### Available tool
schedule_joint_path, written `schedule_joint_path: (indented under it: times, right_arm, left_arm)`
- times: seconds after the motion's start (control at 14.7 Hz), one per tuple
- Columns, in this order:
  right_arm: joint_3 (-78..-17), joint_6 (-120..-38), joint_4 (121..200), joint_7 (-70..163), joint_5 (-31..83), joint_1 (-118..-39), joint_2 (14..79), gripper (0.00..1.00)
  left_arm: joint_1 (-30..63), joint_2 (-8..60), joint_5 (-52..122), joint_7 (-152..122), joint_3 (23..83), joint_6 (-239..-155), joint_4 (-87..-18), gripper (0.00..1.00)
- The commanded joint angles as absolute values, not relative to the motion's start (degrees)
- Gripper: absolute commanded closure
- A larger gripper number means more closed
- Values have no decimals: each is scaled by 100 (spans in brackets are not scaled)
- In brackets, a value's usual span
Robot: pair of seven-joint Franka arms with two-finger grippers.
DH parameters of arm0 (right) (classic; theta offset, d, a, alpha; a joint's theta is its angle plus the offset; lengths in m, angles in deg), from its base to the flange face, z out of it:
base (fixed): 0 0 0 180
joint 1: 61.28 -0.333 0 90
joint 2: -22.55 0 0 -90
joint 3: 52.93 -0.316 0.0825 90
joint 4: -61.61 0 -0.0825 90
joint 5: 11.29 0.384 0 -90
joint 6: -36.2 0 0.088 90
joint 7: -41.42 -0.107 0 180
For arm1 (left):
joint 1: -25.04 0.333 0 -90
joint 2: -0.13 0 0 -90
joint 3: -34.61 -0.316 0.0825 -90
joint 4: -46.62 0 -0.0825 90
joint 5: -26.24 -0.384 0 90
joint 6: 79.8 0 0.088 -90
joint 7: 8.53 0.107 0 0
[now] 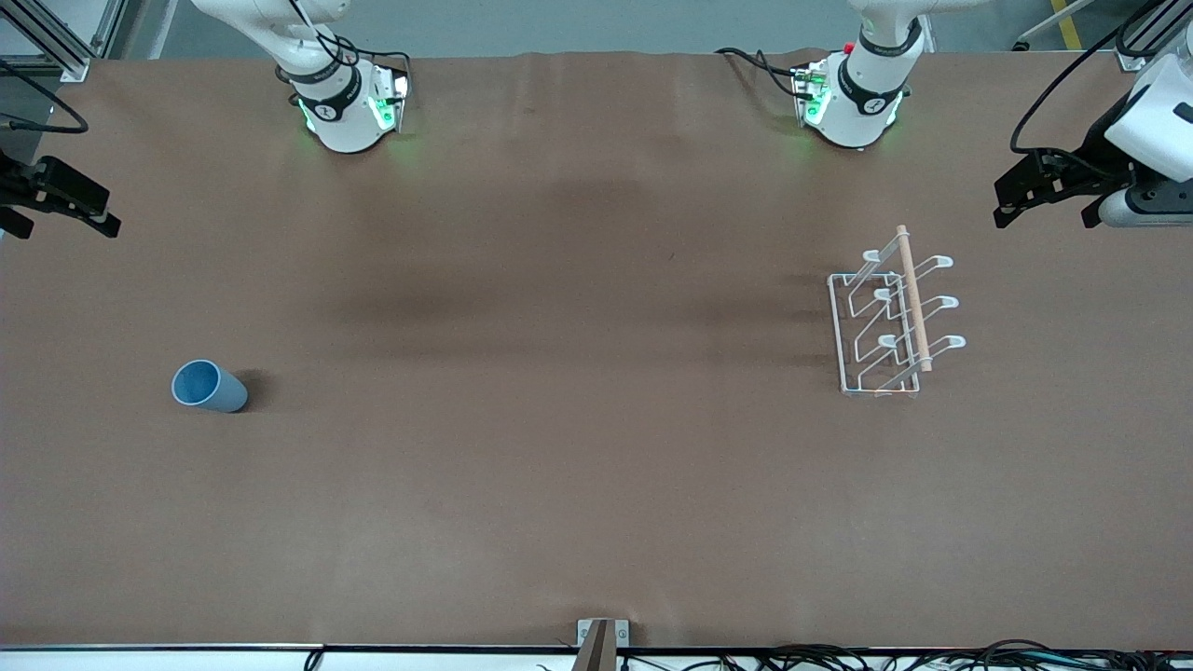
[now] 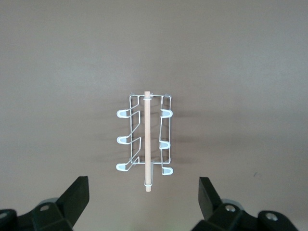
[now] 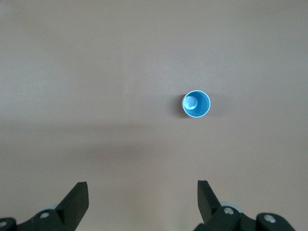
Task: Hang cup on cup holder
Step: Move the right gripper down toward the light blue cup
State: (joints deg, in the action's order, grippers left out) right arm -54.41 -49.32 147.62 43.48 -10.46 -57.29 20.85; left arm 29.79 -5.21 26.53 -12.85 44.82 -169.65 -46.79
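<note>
The light-blue cup point(image 1: 210, 386) stands upright with its mouth up on the brown table, toward the right arm's end; the right wrist view looks down into the cup point(image 3: 196, 104). The white wire cup holder point(image 1: 885, 321) with its wooden top rod point(image 1: 914, 298) stands toward the left arm's end, with nothing on its prongs. My left gripper point(image 1: 1042, 212) hangs open over the table edge by the cup holder point(image 2: 146, 139), its fingers point(image 2: 77, 195) apart and empty. My right gripper point(image 1: 58, 222) hangs open over the table's other end, well apart from the cup, its fingers point(image 3: 77, 197) empty.
The two arm bases point(image 1: 349, 112) point(image 1: 853, 102) stand along the table's edge farthest from the front camera. A small bracket point(image 1: 602, 634) sits at the nearest edge. Cables point(image 1: 932, 657) run along the floor below that edge.
</note>
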Motion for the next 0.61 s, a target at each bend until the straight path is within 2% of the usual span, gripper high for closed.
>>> schedule_joint_path:
  times: [0.0, 0.54]
  right_arm:
    - [-5451, -4905, 14713, 4300, -1111, -5723, 2097, 0]
    - [-5451, -4932, 14713, 4309, -1111, -5706, 2106, 0]
  left_arm:
    - [3005, -593, 2571, -1266, 4516, -16901, -4664, 0]
    - [3031, -523, 2580, -1266, 4446, -16462, -4409, 0]
